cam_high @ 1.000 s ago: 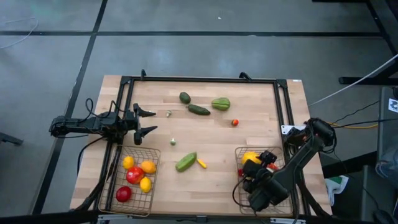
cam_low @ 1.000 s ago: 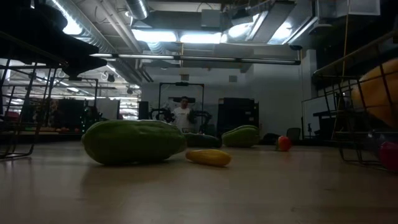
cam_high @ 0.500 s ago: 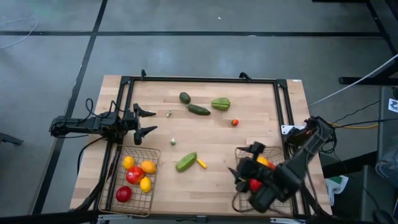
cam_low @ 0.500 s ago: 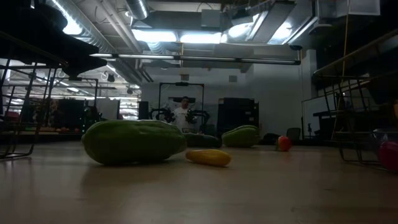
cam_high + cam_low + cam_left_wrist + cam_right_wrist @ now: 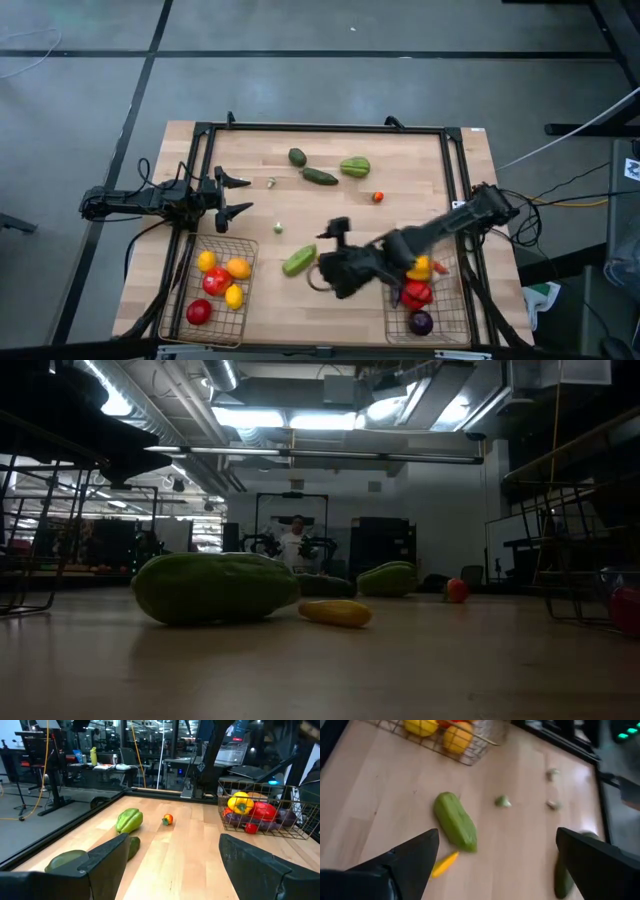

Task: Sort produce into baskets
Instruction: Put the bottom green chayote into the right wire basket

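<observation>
My right gripper is open and empty above the table's middle, beside a light green cucumber and a small yellow piece. In the right wrist view the cucumber and the yellow piece lie on the table ahead of its fingers. My left gripper waits open and empty at the table's left edge. The left basket holds yellow, orange and red pieces. The right basket holds yellow, red and purple pieces.
A green squash, a dark green cucumber, an avocado and a small red piece lie at the far middle. Two tiny pale green pieces lie at centre left. A black frame runs round the table.
My right gripper has come up out of the right basket and swung toward the table's left edge, ending over the middle beside the light green cucumber. The pieces in the right basket, which the arm covered before, now show.
</observation>
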`<state>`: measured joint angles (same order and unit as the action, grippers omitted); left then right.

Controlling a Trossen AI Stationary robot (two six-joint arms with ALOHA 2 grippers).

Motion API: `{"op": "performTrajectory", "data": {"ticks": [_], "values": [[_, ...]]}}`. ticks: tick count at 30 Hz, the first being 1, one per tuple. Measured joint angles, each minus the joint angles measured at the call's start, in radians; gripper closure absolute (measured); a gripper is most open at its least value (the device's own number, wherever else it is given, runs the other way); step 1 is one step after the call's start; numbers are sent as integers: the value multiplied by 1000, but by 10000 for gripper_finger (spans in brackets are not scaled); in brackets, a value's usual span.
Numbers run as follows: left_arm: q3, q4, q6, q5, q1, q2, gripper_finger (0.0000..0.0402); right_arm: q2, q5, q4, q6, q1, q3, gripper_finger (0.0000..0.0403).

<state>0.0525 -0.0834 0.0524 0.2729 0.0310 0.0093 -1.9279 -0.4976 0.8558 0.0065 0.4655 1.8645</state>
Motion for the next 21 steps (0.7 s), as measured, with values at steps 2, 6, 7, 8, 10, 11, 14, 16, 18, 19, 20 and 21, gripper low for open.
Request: {"op": "performTrajectory", "data": {"ticks": [2,6,7,8,10,11,14,16,18,19,20,21], "values": [[0,0,0,0,0,0,95,-38,63,-46,-56,-32,0,4],[0,0,0,0,0,0,95,-118,188,-105,-145,-88,0,4],[0,0,0,0,0,0,95,-137,217,-109,-165,-100,0,4],[0,0,0,0,0,0,95,-158,247,-120,-180,-112,0,4],[0,0,0,0,0,0,95,-194,305,-155,-205,-136,0,4],[0,0,0,0,0,0,95,-211,333,-156,-216,-148,0,4],[0,0,0,0,0,0,95,-256,411,-192,-223,-181,0,4],[0,0,0,0,0,0,95,-281,452,-203,-225,-202,0,4],[0,0,0,0,0,0,95,-301,481,-219,-228,-224,0,4],[0,0,0,0,0,0,95,-309,493,-221,-228,-235,0,4],[0,0,0,0,0,0,95,-318,504,-230,-228,-244,0,4],[0,0,0,0,0,0,95,-323,518,-240,-228,-254,0,4]]}}
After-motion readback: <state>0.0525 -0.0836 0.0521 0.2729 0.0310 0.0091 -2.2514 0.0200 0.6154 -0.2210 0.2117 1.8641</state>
